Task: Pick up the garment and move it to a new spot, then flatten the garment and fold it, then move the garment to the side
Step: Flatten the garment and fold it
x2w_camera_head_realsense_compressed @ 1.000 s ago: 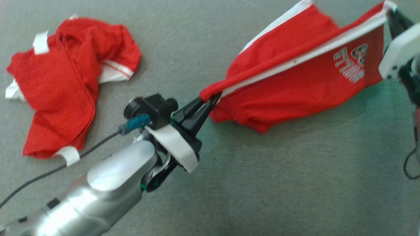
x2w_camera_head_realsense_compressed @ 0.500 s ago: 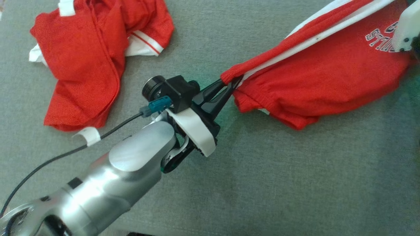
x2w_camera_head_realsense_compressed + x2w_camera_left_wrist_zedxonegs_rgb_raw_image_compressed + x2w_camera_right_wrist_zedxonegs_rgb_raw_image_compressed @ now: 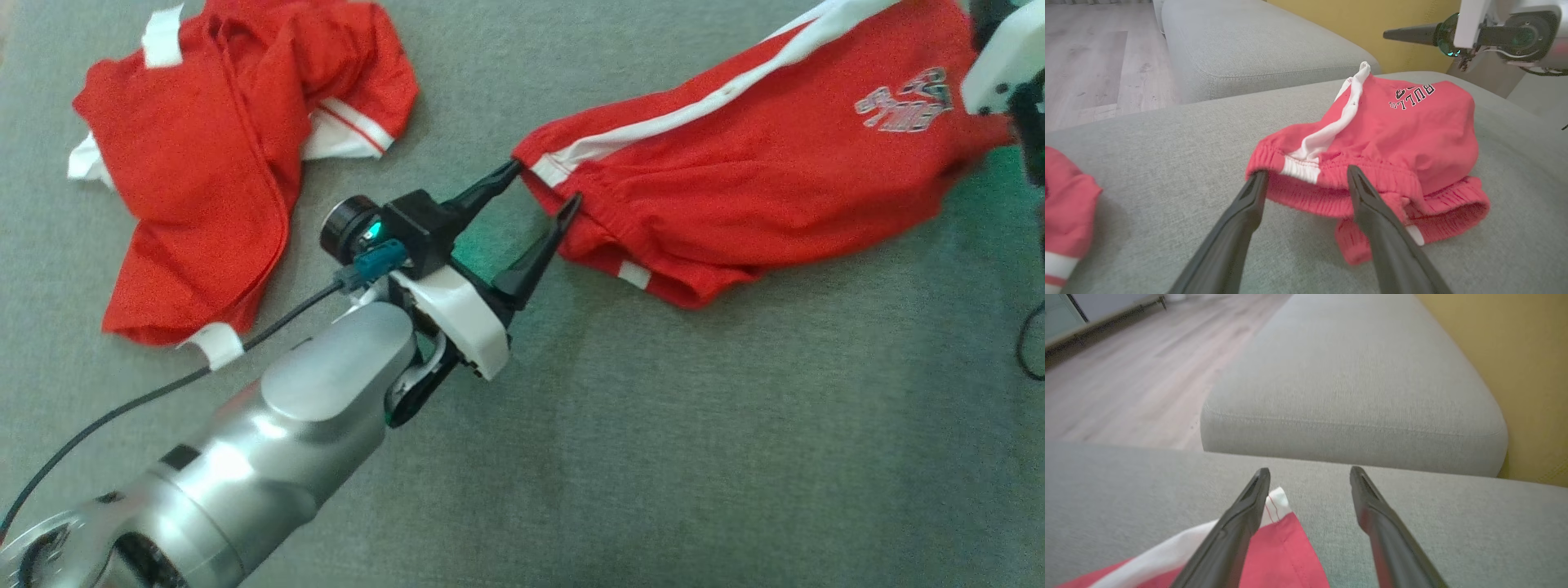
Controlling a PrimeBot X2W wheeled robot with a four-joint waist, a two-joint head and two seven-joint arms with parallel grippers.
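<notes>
The garment [image 3: 759, 188] is a pair of red shorts with a white side stripe and a printed logo. It lies loosely spread on the grey cushion [image 3: 735, 425]. My left gripper [image 3: 545, 182] is open, and its fingertips straddle the elastic waistband [image 3: 1306, 171] without clamping it. My right gripper [image 3: 1309, 470] is open too and hangs just above the far hem corner [image 3: 1286, 547] of the garment. Its white housing [image 3: 1000, 61] sits at the head view's upper right. Nothing is held in either gripper.
A second crumpled red-and-white garment [image 3: 204, 147] lies on the cushion to the left, near my left arm's cable [image 3: 122, 408]. Another grey cushion [image 3: 1355, 388] sits beyond, with a yellow wall [image 3: 1527, 355] and wood floor [image 3: 1086, 61] behind.
Both grippers went from shut on the garment to open. The stretched, lifted garment dropped and now rests slack on the cushion. The head camera also shifted.
</notes>
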